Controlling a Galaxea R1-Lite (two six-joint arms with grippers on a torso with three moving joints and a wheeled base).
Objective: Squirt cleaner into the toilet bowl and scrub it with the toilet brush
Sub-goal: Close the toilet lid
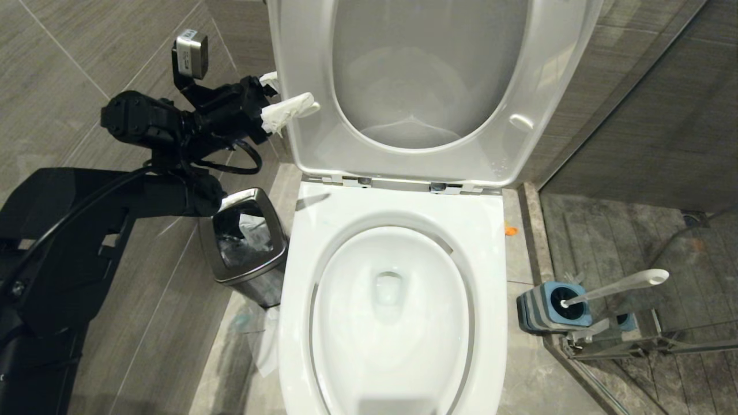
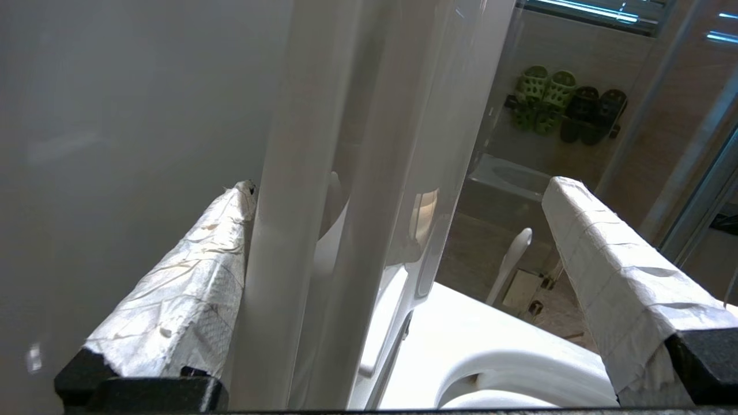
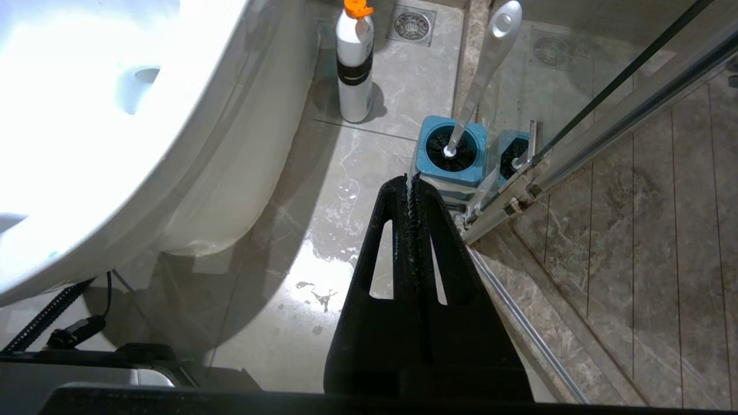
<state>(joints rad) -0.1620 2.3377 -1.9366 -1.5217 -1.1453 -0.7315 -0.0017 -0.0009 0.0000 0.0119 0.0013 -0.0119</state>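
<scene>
White tissue wrapped both fingers (image 2: 184,300) of my left end effector (image 1: 282,101), which stood spread wide around the edge of the raised seat and lid (image 1: 426,86), holding nothing; one finger lay against the lid's edge, the other stood apart from it. My right end effector (image 3: 410,190) hung low beside the toilet, pressed shut and empty.

The toilet bowl (image 1: 392,323) lay open below. The toilet brush (image 1: 620,286) leaned in its grey-and-blue holder (image 1: 553,308) on the floor by the glass shower door, with the orange-capped cleaner bottle (image 3: 354,63) standing near it.

I judged the risks to be these: dragging the lid forward as I withdrew could drop it over the bowl, and the tissue could snag and tear off.
</scene>
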